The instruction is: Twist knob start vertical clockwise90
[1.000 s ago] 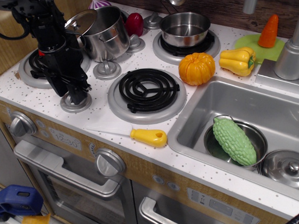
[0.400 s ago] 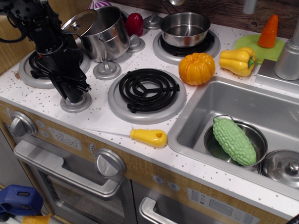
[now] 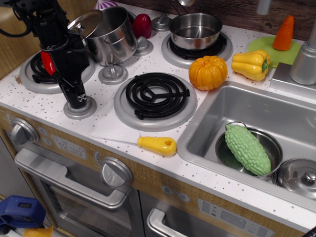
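Silver-grey plastic stove knob (image 3: 80, 108) with flared disc base sits directly beneath the black claw (image 3: 78, 98), whose fingers seem closed on its raised ridge.

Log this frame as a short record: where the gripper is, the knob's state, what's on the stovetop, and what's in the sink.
gripper: down on the front-left knob, fingers around its ridge
knob: base visible, ridge hidden by the gripper, so its angle cannot be read
stovetop: lidded pot at back left, pan on the back burner, front burner bare
counter: pumpkin, yellow pepper, knife at the front edge
sink: green gourd in a bowl, a lid beside it
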You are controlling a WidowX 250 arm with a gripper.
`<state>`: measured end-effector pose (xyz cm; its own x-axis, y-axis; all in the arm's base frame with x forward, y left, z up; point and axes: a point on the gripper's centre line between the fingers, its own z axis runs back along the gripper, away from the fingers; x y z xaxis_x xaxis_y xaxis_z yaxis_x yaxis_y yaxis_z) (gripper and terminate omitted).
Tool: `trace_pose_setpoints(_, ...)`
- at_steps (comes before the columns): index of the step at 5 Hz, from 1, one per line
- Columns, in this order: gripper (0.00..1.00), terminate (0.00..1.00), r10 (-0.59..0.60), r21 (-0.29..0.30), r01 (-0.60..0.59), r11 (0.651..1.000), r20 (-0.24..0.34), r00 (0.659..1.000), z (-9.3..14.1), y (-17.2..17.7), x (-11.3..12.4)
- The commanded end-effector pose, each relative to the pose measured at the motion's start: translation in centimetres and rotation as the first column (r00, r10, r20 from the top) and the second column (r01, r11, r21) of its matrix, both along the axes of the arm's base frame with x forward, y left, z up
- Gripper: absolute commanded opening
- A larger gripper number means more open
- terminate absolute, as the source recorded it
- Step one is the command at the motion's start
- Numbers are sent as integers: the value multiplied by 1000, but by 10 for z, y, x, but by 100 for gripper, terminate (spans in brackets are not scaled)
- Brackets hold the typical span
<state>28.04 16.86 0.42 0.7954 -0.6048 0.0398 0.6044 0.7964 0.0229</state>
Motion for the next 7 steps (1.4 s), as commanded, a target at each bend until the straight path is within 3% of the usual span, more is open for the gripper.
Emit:
trace_pose_setpoints(1, 0, 0, -345, 49, 346, 937, -28, 938, -20, 8, -13)
trace_pose_setpoints(2, 0, 0, -566, 50, 567, 822, -29, 824, -25, 17, -40)
trace_pose_setpoints(3, 0, 0, -753, 68, 751, 656, -11, 658, -30, 36, -55)
trace_pose_setpoints(4, 0, 0, -892, 36, 893, 449, -41, 451, -29, 66, -68)
trace_pose_setpoints(5, 0, 0, -948, -8, 949, 316, -53, 315, -22, 81, -75)
trace_pose_setpoints(6, 0, 0, -938, -15, 939, 344, -50, 343, -23, 75, -77)
trace_pose_setpoints(7, 100, 0, -864, -2, 866, 501, -54, 500, -19, 60, -75)
